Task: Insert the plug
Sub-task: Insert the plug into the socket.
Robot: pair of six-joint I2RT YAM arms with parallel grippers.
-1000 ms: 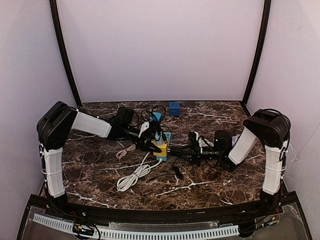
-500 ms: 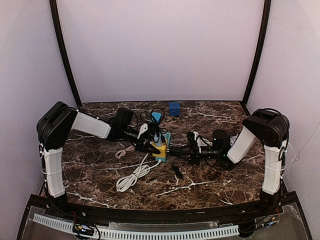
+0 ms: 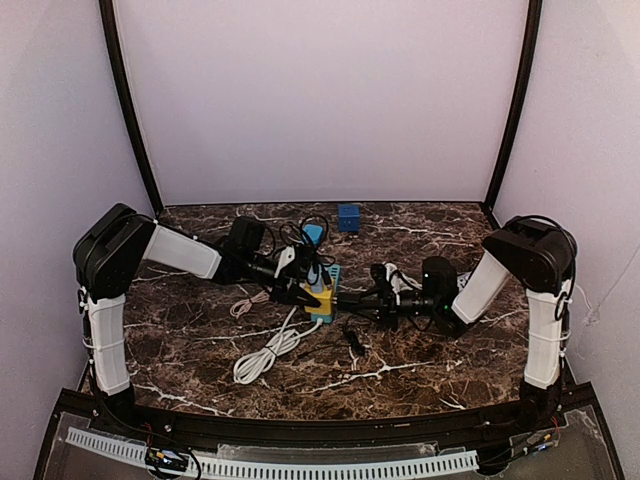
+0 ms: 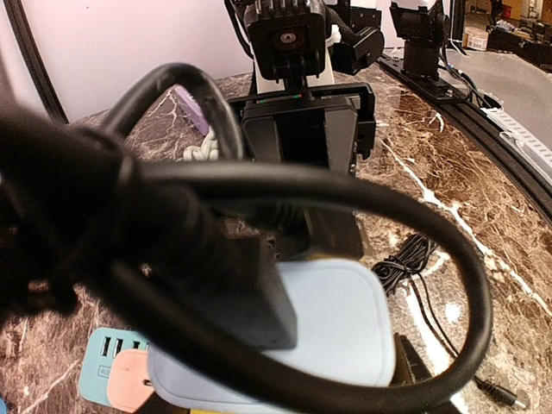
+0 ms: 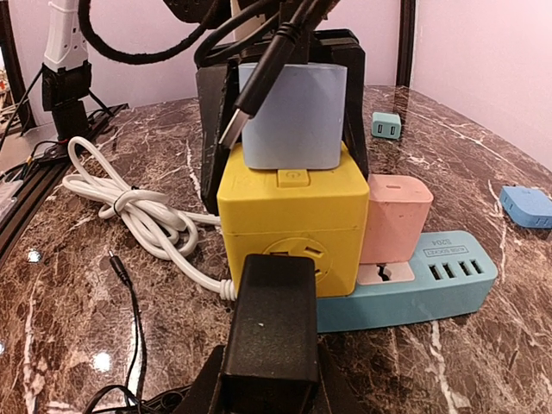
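From overhead the two arms meet mid-bench (image 3: 430,370). The left pincer (image 3: 308,292) comes in from 10 o'clock and the right pincer (image 3: 360,300) from 3 o'clock, both at a yellow socket cube (image 3: 323,302). That view is too small to show either grip.

The right wrist camera shows more. The right pincer is clenched on the black plug (image 5: 269,332), which sits low at 6 o'clock, right up against the cube's round socket. I cannot tell whether its prongs have gone in. On top of the cube sits a pale blue charger (image 5: 293,116), and the left pincer's dark fingers (image 5: 216,129) press on either side of the cube, grasping it. At 3 o'clock of the cube a pink charger (image 5: 395,216) stands in a teal power strip (image 5: 423,280).

The left wrist camera is mostly blocked by thick black cables (image 4: 172,233), with the charger beneath them.

The overhead view shows the white cable (image 3: 265,355) coiled at 7 o'clock of the cube and the blue block (image 3: 348,217) at 1 o'clock, well apart.
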